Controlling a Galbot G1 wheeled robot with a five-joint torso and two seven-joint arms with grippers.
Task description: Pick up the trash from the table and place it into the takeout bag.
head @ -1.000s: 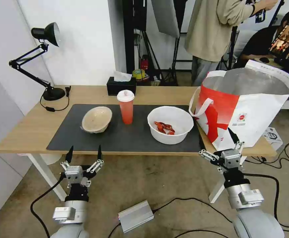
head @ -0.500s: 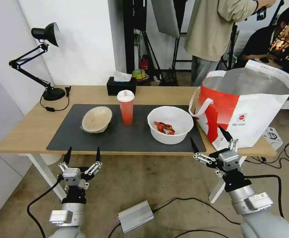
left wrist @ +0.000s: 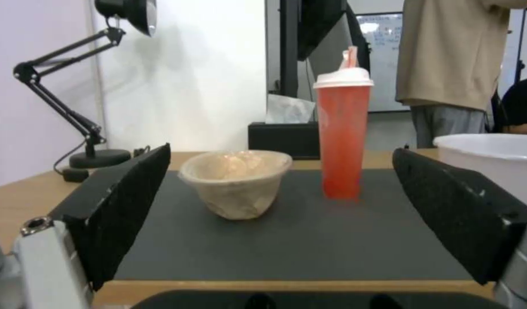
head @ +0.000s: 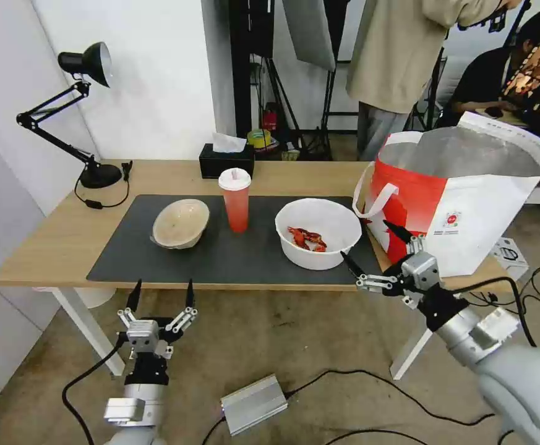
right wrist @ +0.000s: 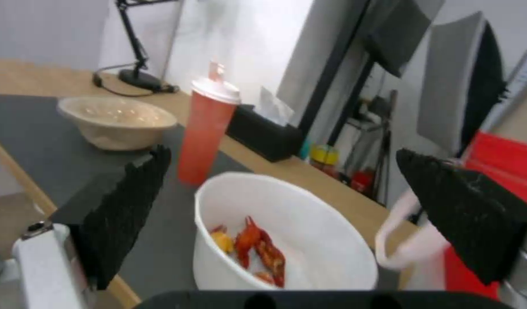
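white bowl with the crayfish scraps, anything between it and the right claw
Nothing visible. The right claw hangs open at the table's front edge, just right of the white bowl, with bare grey mat between them. The takeout bag stands to the right, off that path.

Bowls (head: 318,232), cup (head: 235,199) on mat – bag (head: 461,204) open.

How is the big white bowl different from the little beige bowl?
The white bowl is bigger and deeper than the beige bowl. The white bowl holds red crayfish scraps, while the beige bowl looks empty. The white bowl sits level near the takeout bag; the beige bowl tilts and sits on the other side of the red cup. Both rest on the dark mat.
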